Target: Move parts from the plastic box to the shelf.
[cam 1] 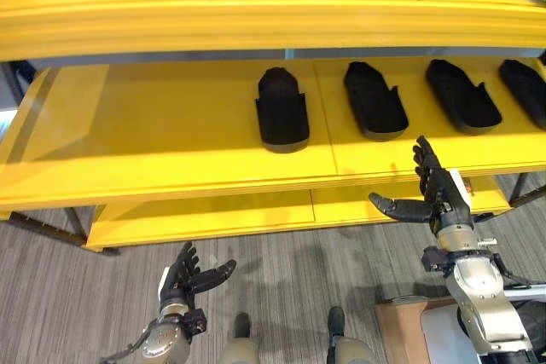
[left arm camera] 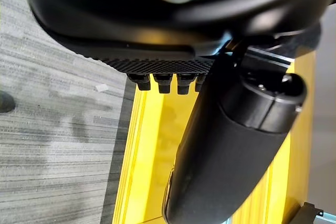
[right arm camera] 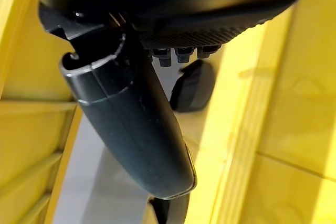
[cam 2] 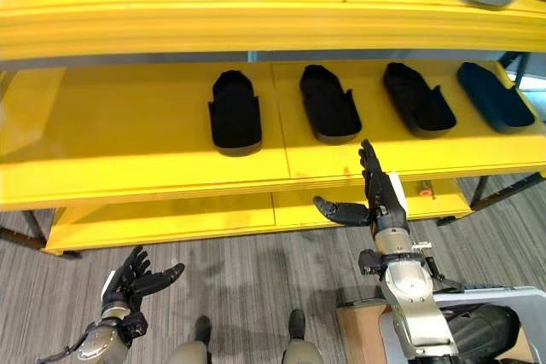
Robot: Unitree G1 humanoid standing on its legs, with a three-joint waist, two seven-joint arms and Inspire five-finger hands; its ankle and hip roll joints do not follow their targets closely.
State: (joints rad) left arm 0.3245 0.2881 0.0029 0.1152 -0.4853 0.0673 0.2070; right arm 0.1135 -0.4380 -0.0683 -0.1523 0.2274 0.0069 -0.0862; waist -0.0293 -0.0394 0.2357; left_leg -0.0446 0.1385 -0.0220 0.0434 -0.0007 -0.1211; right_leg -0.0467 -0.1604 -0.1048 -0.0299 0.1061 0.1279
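Right hand (cam 1: 439, 198), open and empty, hovers just before the shelf (cam 1: 171, 138) edge, near four black parts (cam 1: 374, 100).

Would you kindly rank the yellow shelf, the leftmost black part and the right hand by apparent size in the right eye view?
1. Yellow shelf
2. Leftmost black part
3. Right hand, close to the part in size and nearer the camera, so unsure.
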